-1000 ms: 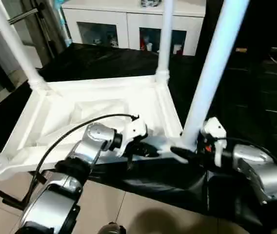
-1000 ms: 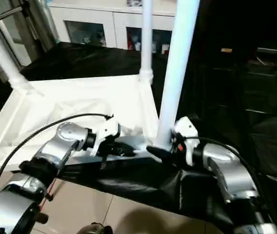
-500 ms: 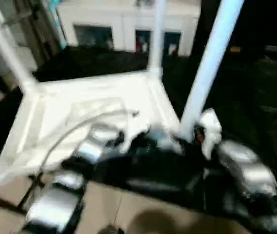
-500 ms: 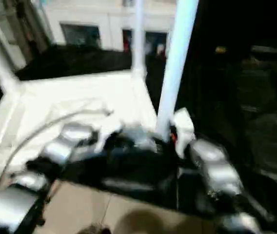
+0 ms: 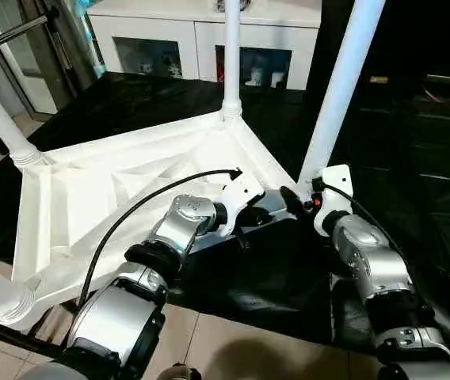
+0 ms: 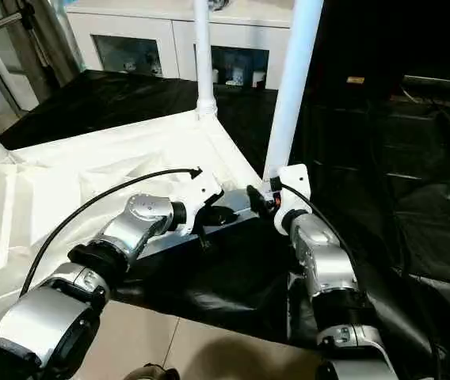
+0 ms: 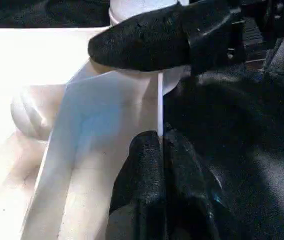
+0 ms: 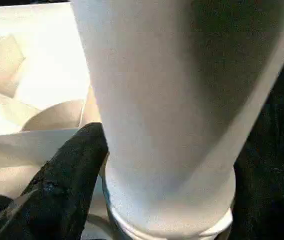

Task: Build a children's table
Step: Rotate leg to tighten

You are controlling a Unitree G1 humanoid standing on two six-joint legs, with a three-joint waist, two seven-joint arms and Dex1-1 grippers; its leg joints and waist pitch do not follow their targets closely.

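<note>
White plastic is what we see most: the children's table lies upside down on a surface under black sheeting, and its legs stand upward, their ends cut off by the frame. We see the left gripper with its two fingers pressed together on the thin rim of the table top, near the corner. The right gripper is at the foot of the nearest leg, where this leg enters its corner socket. One black finger lies against the leg's base; the other finger is hidden behind the leg, so we cannot tell if the grip is closed.

Both silver forearms come close at this one corner and leave little free room. Behind the table stands a white cabinet with glass doors, well apart from it.
</note>
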